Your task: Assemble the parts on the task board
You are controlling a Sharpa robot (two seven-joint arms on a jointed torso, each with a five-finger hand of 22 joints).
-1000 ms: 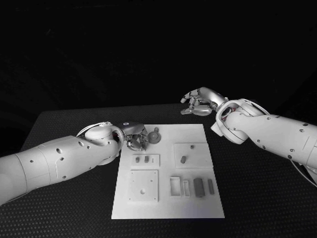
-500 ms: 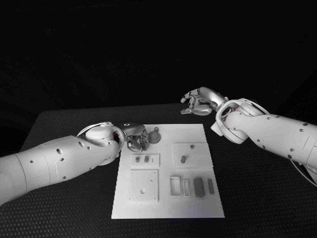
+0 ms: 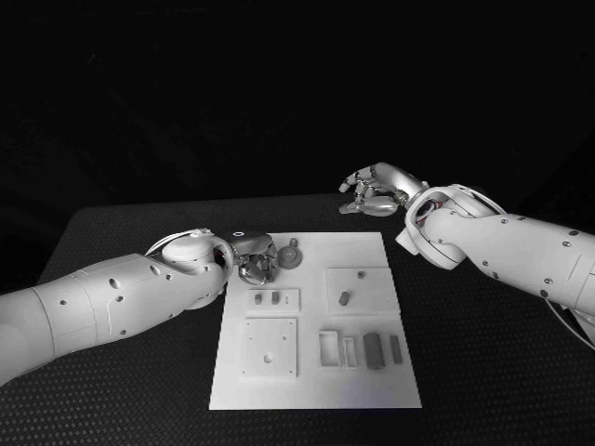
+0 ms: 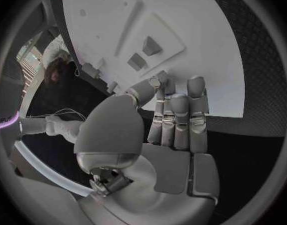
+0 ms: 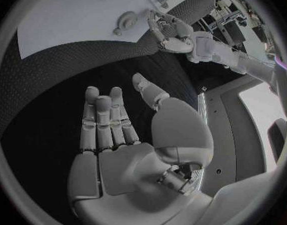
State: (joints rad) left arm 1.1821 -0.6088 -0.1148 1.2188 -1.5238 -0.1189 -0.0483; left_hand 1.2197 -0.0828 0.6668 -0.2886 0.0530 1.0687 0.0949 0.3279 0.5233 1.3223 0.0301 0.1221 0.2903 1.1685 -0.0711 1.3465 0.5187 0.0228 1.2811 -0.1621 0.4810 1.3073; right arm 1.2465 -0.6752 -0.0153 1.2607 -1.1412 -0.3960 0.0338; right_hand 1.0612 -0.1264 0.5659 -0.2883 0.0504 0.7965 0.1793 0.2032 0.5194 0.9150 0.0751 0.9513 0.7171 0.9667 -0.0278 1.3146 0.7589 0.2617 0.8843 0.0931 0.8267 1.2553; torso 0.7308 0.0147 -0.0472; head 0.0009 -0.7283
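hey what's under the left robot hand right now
Under the left robot hand is the far left corner of the white task board. A round grey part lies beside its fingers. Whether another part sits beneath the palm is hidden.

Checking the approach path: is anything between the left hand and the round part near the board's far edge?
Nothing visible: the left hand hovers beside the round part on the task board, with bare board between them.
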